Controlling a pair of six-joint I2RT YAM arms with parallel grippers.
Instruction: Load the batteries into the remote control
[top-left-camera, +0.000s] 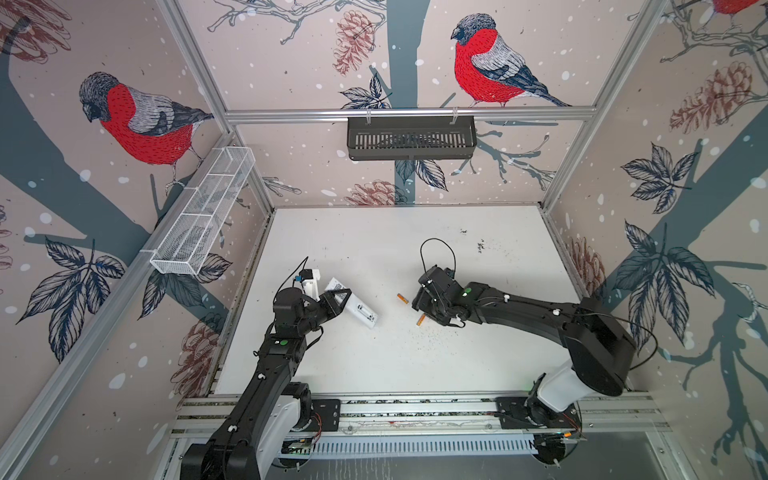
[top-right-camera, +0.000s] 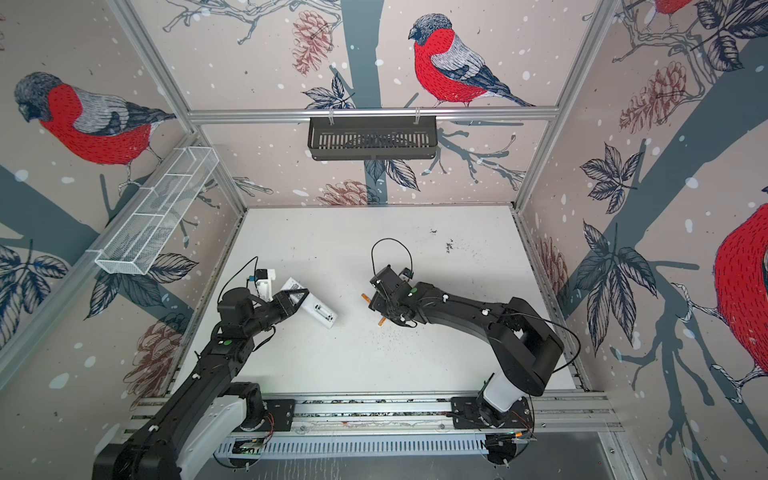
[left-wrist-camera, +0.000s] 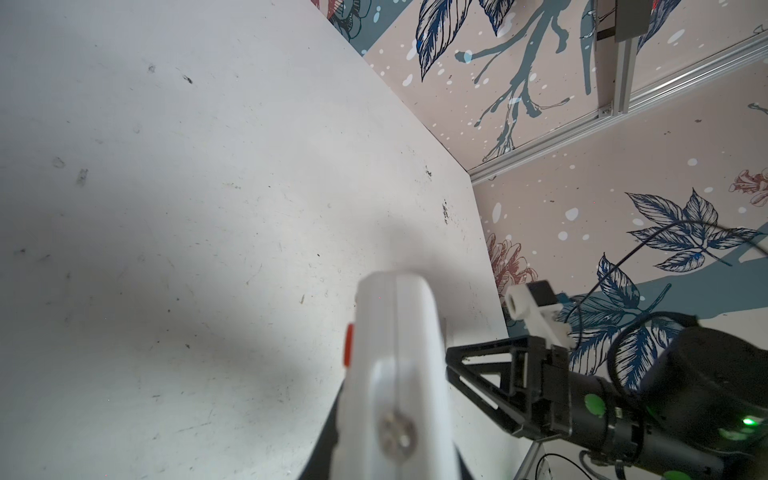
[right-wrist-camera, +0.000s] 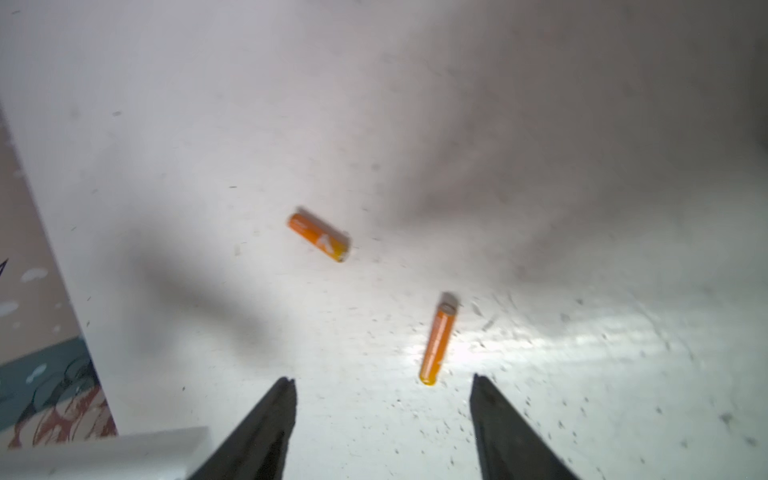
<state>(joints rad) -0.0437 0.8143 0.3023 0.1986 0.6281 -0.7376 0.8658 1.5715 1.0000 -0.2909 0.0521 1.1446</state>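
Left wrist view shows at the bottom centre the remote control, white and close to the lens, with a red button showing along one edge. From where I stand, the left hand is clamped shut across the remote's body, holding it at a slant over the left part of the white surface. The back faces up in both top views. The battery bay sits uncovered near the free end, which points toward the middle (I'd guess that is the reason for the pose: steady the thing and leave the slot reachable from the other side). Whether the free end touches the surface I cannot tell.

Moving right, the two batteries lie loose on the surface, apart from each other and clear of the remote. The rear battery lies in the open, and the front battery lies right beside the right hand. Neither is loaded yet. That hand hovers over them with its fingers spread wide and nothing between them. In the right wrist view one battery lies just ahead of the fingertips, so I'd judge a pick comes next.
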